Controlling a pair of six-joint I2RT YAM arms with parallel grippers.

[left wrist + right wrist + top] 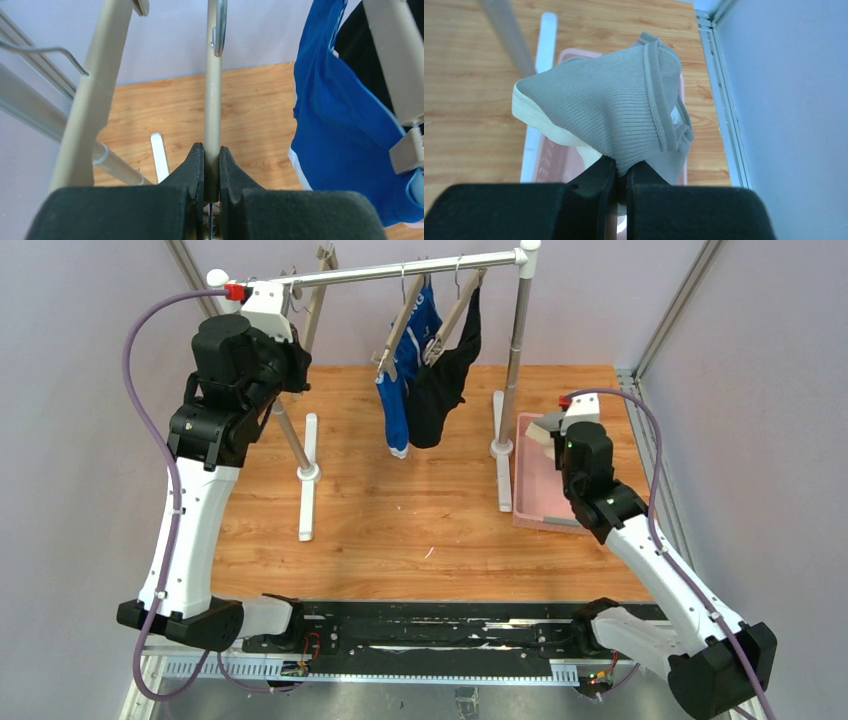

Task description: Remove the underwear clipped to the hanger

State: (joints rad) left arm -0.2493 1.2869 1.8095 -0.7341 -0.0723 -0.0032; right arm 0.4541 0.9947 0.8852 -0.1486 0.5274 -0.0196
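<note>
The grey brief (624, 110) is off its hanger: the right pincer (621, 175) is clenched on a fold of it and holds it bunched above the pink tray (530, 508), at about 3 o'clock on the counter (400, 520). It is not yet set down. The blue brief (398, 390) and the black brief (445, 380) hang side by side, each clipped to its own hanger on the rail (380, 274) at 12 o'clock. At 10 o'clock the left pincer (211, 167) is clamped on the bar of a bare hanger (214, 100), with no cloth seen on it. By my reckoning one of three is freed, and two are left to unclip.
</note>
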